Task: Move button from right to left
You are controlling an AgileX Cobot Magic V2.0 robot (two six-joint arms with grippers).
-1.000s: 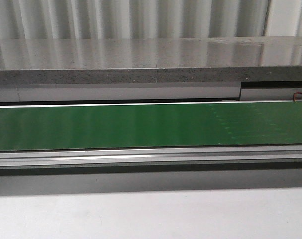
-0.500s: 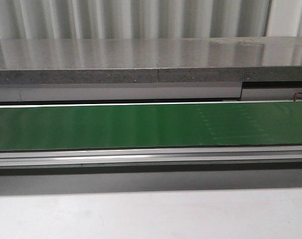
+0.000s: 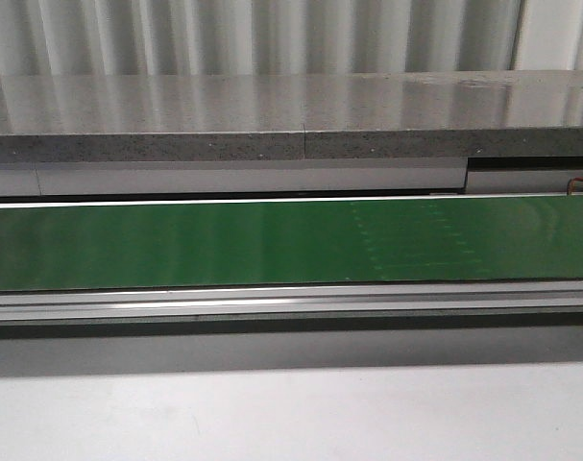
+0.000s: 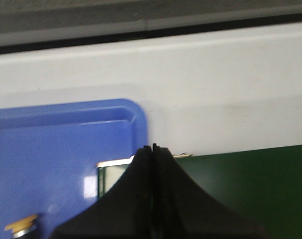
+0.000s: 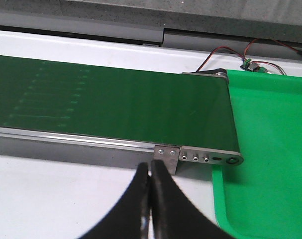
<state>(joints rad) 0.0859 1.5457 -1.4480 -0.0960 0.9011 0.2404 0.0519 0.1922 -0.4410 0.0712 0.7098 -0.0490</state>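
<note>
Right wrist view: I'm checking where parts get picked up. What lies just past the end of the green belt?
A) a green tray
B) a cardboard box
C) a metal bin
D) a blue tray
A: a green tray lies at the end of the belt, by the roller, with the right gripper shut and empty in front of the belt.

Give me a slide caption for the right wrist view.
Closed right gripper in front of the green conveyor belt's end, green tray alongside; no button on the belt.
</note>
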